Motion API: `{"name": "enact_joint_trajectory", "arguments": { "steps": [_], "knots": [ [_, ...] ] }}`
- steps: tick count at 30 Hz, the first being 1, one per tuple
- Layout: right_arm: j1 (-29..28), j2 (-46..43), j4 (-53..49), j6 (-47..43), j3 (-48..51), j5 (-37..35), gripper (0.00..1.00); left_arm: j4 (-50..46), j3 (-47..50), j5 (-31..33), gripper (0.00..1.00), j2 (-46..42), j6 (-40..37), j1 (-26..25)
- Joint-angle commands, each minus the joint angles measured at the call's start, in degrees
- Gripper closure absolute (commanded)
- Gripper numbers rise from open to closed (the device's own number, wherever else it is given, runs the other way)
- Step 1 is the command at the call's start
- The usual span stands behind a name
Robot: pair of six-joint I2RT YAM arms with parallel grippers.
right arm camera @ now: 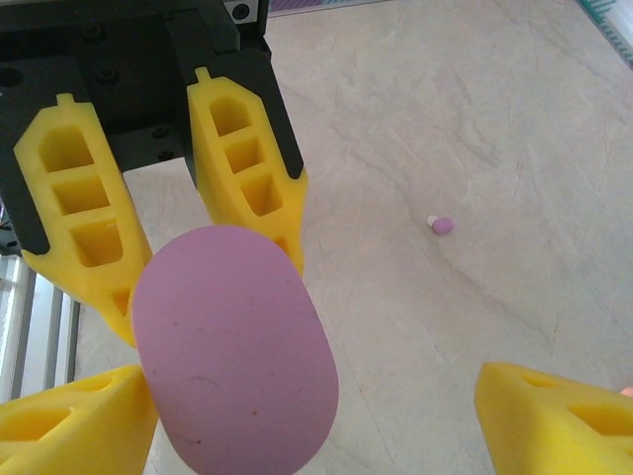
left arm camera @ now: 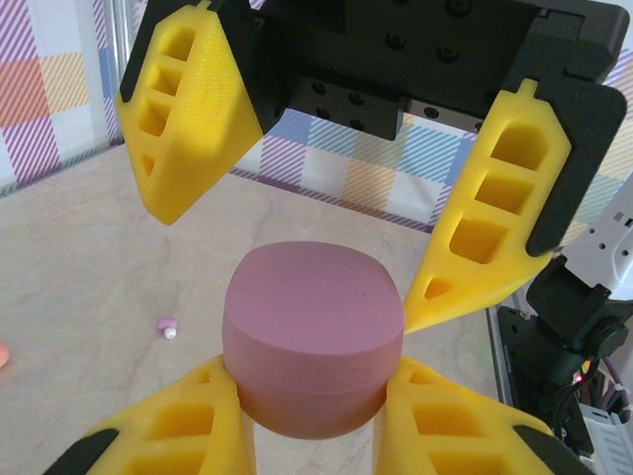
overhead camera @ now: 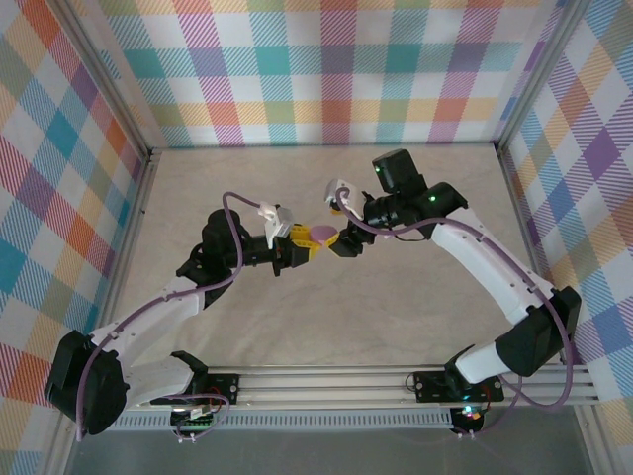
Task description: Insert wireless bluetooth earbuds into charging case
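A purple pebble-shaped charging case point(left arm camera: 312, 336) is held above the table, lid closed, with my left gripper point(left arm camera: 312, 381) shut on its lower half. From above, the case point(overhead camera: 321, 235) hangs between the left gripper point(overhead camera: 302, 241) and the right gripper point(overhead camera: 342, 240), which face each other at mid-table. My right gripper point(right arm camera: 312, 381) stands open, its yellow fingers point(left arm camera: 188, 129) spread on either side of the case point(right arm camera: 232, 351), which lies close to one finger. One tiny purple earbud point(right arm camera: 441, 225) lies on the tabletop, also seen past the case point(left arm camera: 168, 327) in the left wrist view.
The beige marble-pattern tabletop point(overhead camera: 396, 317) is enclosed by plaid walls point(overhead camera: 326, 69) at the back and sides. A small orange-pink speck point(left arm camera: 2, 353) sits at the left wrist view's edge. A metal rail point(overhead camera: 326, 381) carries both arm bases.
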State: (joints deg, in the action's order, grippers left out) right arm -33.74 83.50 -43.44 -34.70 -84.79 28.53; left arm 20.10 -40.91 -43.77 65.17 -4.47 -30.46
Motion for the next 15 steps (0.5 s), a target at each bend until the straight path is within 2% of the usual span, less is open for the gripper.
{"name": "enact_joint_trajectory", "arguments": {
  "steps": [1, 15],
  "knots": [
    [0.43, 1.69, 0.51, 1.42, -2.77, -3.29, 0.18, 0.86, 1.0, -2.15, 0.8, -1.62, -0.58, 0.22],
    [2.26, 1.57, 2.35, 5.97, -4.41, -4.8, 0.18, 0.16, 1.79, -1.74, 0.81, -2.11, -1.16, 0.22]
  ]
}}
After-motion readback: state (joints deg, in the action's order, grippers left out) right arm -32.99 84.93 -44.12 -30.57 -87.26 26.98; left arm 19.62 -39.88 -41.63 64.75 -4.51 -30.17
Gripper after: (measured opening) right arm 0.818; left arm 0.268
